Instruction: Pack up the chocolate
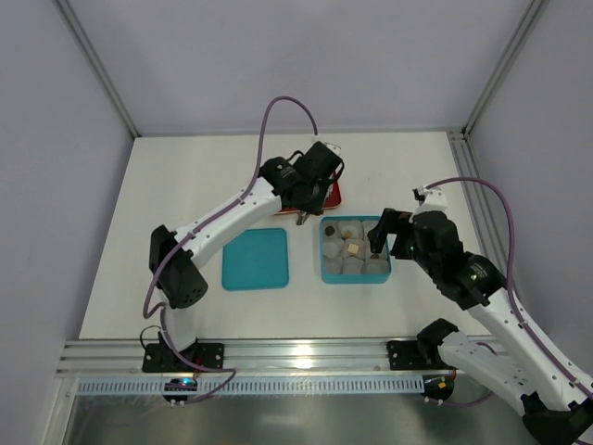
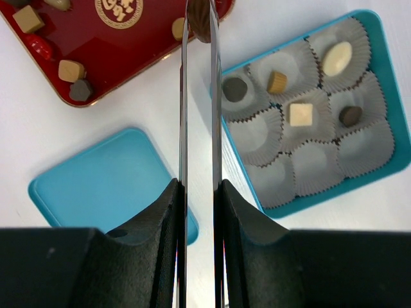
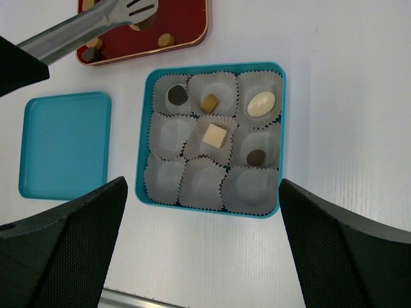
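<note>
Your left gripper (image 2: 198,192) is clamped on a pair of metal tongs (image 2: 183,128), whose two thin blades run toward 12 o'clock in the left wrist view, almost closed together. At their tip the tongs pinch a dark brown chocolate (image 2: 203,24), held over the red tray (image 2: 103,58) close to its gold-trimmed rim. The tray sits at 11 o'clock in that view and carries a round gold emblem (image 2: 119,9). The emblem is cut by the frame edge and its lettering is too small for you to read. Loose chocolates (image 2: 70,69), tan and dark, lie scattered on the tray. At 2 o'clock in that view is the teal box (image 2: 385,83), lined with nine paper cups (image 2: 308,167). Five cups hold a piece: in the right wrist view a dark round (image 3: 176,95), a tan one (image 3: 210,101) and a cream oval (image 3: 261,104) fill the far row, a cream square (image 3: 214,135) sits in the centre, and a dark brown piece (image 3: 256,156) lies at 3 o'clock from it. The teal lid (image 3: 64,144) lies flat on the white table (image 3: 347,96) at 9 o'clock from the box, apart from it. Your right gripper (image 3: 202,185) hangs above the box with its jaws spread wide and nothing between them, its fingers (image 3: 77,244) flanking the box's near edge.
</note>
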